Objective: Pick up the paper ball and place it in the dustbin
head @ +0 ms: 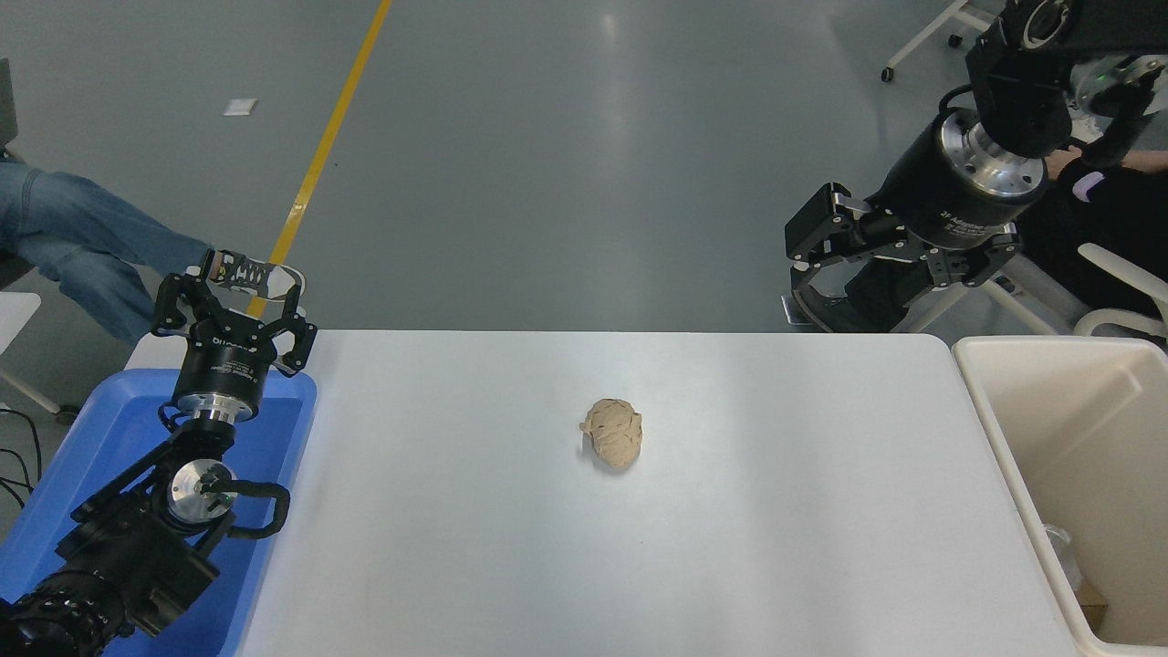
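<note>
The tan paper ball (613, 432) lies alone near the middle of the white table (730, 547). The cream-white dustbin (1004, 438) stands at the table's right edge, its inside mostly bare with some scraps at the bottom. My right gripper (812, 265) is open and empty, raised beyond the table's far right corner, well above and to the right of the ball. My left gripper (228, 297) is open and empty, parked over the blue tray at the lower left.
A shallow blue tray (100, 438) sits at the table's left edge under the left arm. A person's jeans leg and shoe (251, 274) show at the far left. White chair legs (1031, 301) stand behind the dustbin.
</note>
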Controlling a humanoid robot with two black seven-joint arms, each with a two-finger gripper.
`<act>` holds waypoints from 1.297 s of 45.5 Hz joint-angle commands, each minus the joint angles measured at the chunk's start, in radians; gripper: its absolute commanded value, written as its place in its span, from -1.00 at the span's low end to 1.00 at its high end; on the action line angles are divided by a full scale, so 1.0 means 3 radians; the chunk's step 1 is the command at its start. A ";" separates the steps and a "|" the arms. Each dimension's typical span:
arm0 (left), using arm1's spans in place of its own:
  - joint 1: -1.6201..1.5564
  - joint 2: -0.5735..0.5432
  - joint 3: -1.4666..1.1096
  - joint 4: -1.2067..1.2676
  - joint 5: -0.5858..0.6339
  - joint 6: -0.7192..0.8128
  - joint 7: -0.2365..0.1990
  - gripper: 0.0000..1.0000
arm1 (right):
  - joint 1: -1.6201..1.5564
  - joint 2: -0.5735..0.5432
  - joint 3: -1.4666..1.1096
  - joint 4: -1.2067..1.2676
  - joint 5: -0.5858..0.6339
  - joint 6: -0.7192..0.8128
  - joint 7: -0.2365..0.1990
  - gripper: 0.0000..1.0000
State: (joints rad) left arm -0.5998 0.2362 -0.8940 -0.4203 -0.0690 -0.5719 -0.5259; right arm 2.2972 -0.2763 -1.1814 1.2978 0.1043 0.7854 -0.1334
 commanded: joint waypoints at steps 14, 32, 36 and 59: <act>0.0000 0.0000 -0.0001 0.0000 0.0000 -0.0001 -0.0001 0.98 | 0.0033 -0.0030 0.0001 0.0000 0.0000 0.0000 0.0000 1.00; 0.0000 0.0000 -0.0001 0.0000 0.0000 -0.0001 -0.0001 0.98 | -0.0095 -0.0005 0.0333 0.0010 0.0041 0.0000 0.0000 1.00; 0.0000 0.0000 -0.0001 0.0000 0.0000 -0.0001 -0.0001 0.98 | -0.0100 -0.0005 0.0328 0.0010 0.0041 0.0000 0.0000 1.00; 0.0000 0.0000 -0.0001 0.0000 0.0000 -0.0001 -0.0001 0.98 | -0.0790 0.0373 0.0849 -0.0220 0.0041 0.0000 0.0000 1.00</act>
State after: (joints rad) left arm -0.5998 0.2363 -0.8943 -0.4203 -0.0693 -0.5723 -0.5263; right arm 2.1801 -0.2454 -0.9933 1.2785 0.1164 0.7854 -0.1336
